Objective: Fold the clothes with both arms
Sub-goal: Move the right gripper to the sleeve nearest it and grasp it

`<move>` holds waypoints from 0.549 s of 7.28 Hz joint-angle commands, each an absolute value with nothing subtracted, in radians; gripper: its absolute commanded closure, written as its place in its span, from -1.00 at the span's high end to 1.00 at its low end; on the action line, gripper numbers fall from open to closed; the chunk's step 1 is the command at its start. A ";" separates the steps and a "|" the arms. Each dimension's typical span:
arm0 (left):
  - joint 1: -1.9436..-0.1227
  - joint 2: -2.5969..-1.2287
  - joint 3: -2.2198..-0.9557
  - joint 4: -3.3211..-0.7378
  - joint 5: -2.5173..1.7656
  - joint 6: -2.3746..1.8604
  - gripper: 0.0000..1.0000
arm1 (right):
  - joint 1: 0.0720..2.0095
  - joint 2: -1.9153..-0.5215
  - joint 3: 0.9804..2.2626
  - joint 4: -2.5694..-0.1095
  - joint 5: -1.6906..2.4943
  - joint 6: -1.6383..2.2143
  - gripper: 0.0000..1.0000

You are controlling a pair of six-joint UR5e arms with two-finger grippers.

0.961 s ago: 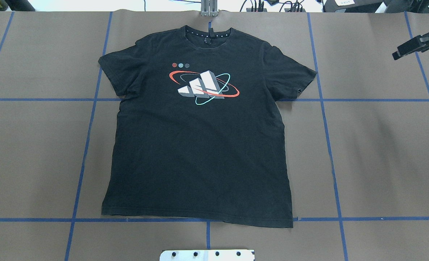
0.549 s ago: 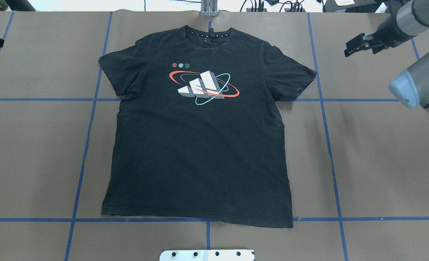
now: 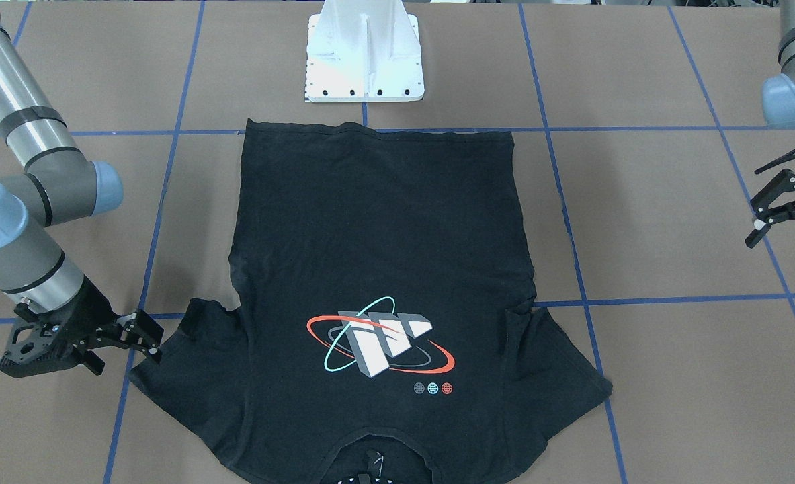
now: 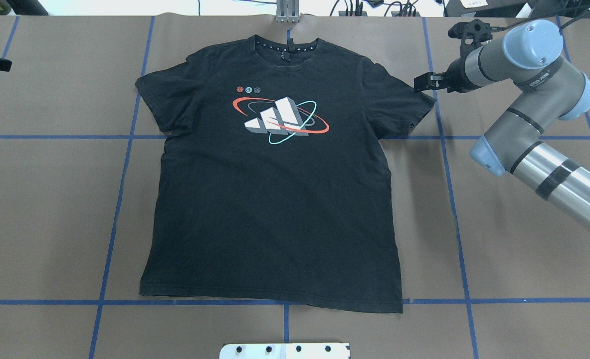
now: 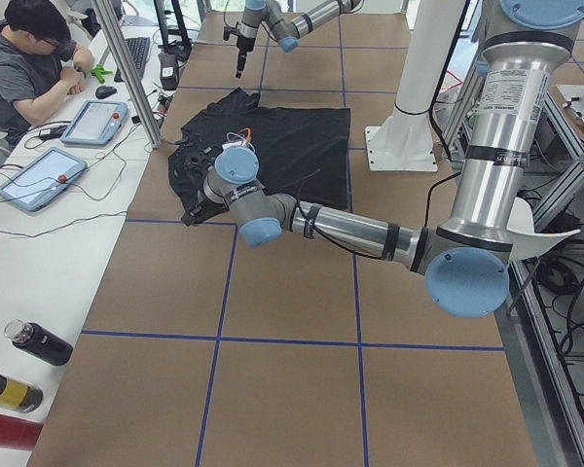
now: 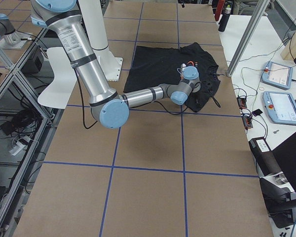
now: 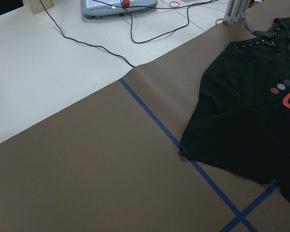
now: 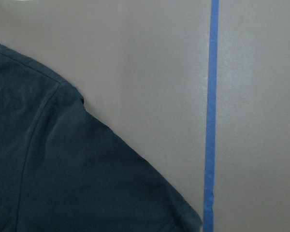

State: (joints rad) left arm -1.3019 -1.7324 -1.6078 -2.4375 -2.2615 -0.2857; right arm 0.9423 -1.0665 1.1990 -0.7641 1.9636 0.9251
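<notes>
Black T-shirt [image 4: 275, 199] lies flat, logo up, in middle of tabletop [image 4: 524, 239]. Overhead view: right gripper [image 3: 155, 341] at T-shirt's 2 o'clock, just beside sleeve [image 4: 404, 102], spread wide, holding nothing. Left gripper [image 3: 787, 255] at 10 o'clock, well apart, also wide.

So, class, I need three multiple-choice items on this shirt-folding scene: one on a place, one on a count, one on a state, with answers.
1. The right gripper is nearest which part of the T-shirt? A hem; B sleeve; C collar.
2. How many small round marks sit beside the logo? A three; B two; C five.
3. The T-shirt is: A folded in half; B bunched up; C spread flat.
Answers: 1 B, the gripper is beside the sleeve's edge; 2 A, three dots show in a row; 3 C, no fold shows.
</notes>
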 commanded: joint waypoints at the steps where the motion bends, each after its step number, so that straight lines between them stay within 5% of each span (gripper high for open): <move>1: -1.296 -1.732 -1.606 -2.439 -2.261 -0.285 1.00 | 0.927 -1.048 1.140 -0.732 1.930 0.931 0.70; 4: -1.295 -1.730 -1.598 -2.439 -2.261 -0.285 1.00 | 0.920 -1.052 1.115 -0.730 1.910 0.930 0.29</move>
